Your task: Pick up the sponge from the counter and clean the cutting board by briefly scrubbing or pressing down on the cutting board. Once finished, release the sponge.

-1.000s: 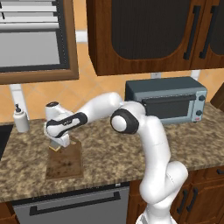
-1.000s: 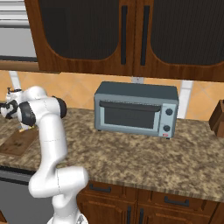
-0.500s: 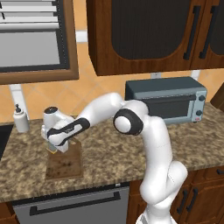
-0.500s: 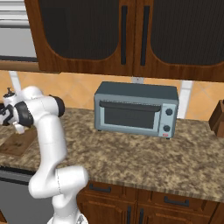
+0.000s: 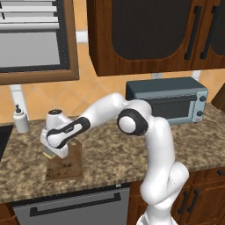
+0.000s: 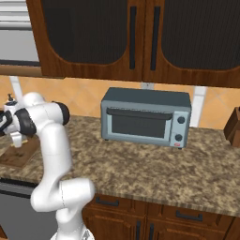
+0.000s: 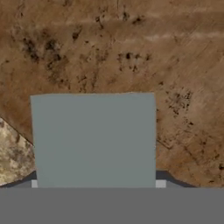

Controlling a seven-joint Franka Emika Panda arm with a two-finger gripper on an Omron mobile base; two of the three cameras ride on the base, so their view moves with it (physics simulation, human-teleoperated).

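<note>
White Franka arm reaches left across the long brown-and-tan speckled granite counter, hand pointed down over the flat dark brown wooden cutting board with darker stains. Two-finger gripper sits low at the board's left far part; a small flat rectangular sponge with grey-blue top over yellow base shows as a yellowish sliver just under the hand, at the board surface. In the hand view the sponge's grey-blue face lies right in front of the camera, between where the fingertips would be, stained board wood beyond it and a bit of speckled granite past the board's clipped corner at lower left. Fingertips themselves hidden by the sponge, so jaw state can't be read for certain; sponge appears held between them. Whether the sponge presses on the board or hangs just above it, cannot tell.

From the right base camera the gripper is at the far left edge, over the far end of the board.

Grey-blue toaster oven with dark glass door stands well apart to the right on the counter, against the tan tiled wall. White soap dispenser bottle stands near the wall, left of the board. Dark wood upper cabinets hang above, grey dishwasher front below the counter edge
</note>
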